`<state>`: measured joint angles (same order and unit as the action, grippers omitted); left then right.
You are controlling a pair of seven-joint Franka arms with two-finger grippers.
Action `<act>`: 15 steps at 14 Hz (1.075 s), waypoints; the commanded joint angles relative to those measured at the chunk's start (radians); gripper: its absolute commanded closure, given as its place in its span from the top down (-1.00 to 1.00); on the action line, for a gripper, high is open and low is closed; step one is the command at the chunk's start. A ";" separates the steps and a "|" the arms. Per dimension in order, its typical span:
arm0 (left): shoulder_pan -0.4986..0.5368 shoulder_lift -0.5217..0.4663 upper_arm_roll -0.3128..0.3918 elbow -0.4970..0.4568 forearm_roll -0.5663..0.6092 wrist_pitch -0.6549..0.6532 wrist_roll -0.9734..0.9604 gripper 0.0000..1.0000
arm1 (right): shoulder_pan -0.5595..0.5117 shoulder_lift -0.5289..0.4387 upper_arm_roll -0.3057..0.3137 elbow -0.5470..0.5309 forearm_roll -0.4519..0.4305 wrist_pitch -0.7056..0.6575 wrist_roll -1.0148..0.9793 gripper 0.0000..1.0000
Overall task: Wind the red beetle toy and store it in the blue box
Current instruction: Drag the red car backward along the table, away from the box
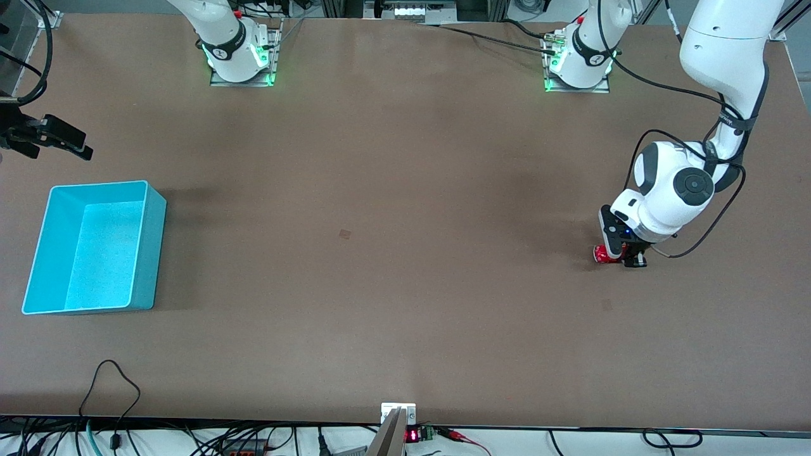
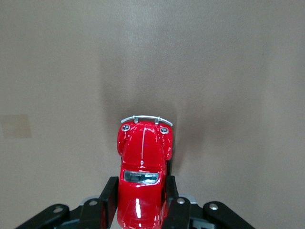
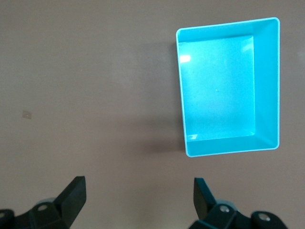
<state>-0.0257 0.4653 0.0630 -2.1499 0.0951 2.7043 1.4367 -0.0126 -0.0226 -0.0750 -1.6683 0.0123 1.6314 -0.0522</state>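
The red beetle toy (image 1: 600,254) is at the table surface toward the left arm's end. My left gripper (image 1: 624,257) is shut on it. In the left wrist view the fingers (image 2: 108,198) press both sides of the toy (image 2: 143,152), and its silvery bumper points away from the wrist. The blue box (image 1: 101,185) stands empty toward the right arm's end. My right gripper (image 1: 54,144) waits open and empty above the table just past the box's farther edge. The right wrist view shows its fingers wide apart (image 3: 138,191) and the box (image 3: 224,24) below.
The two arm bases (image 1: 241,60) (image 1: 580,66) stand along the farther edge. A small square mark (image 1: 345,234) lies mid-table. A metal bracket (image 1: 398,413) and cables (image 1: 114,380) sit at the nearer edge.
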 commanded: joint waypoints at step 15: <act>0.010 -0.005 0.000 0.013 0.009 -0.070 -0.054 -0.50 | -0.012 0.007 0.003 0.007 -0.012 -0.001 -0.003 1.00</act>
<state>-0.0253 0.4652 0.0633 -2.1428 0.0951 2.6782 1.4166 -0.0142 -0.0184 -0.0789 -1.6684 0.0113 1.6316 -0.0522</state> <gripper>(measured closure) 0.564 0.000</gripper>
